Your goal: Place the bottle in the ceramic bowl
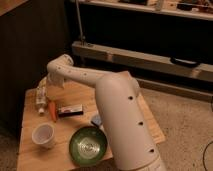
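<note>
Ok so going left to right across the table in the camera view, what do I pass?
White cup and bottle with the gripper above it → carrot → dark box → green ceramic bowl.

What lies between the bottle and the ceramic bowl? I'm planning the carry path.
The carrot and the dark box lie between the bottle and the ceramic bowl; the white cup stands left of that line. The gripper is above the bottle.

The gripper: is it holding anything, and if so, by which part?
It cannot be told. The gripper is above the bottle, at the table's far left.
</note>
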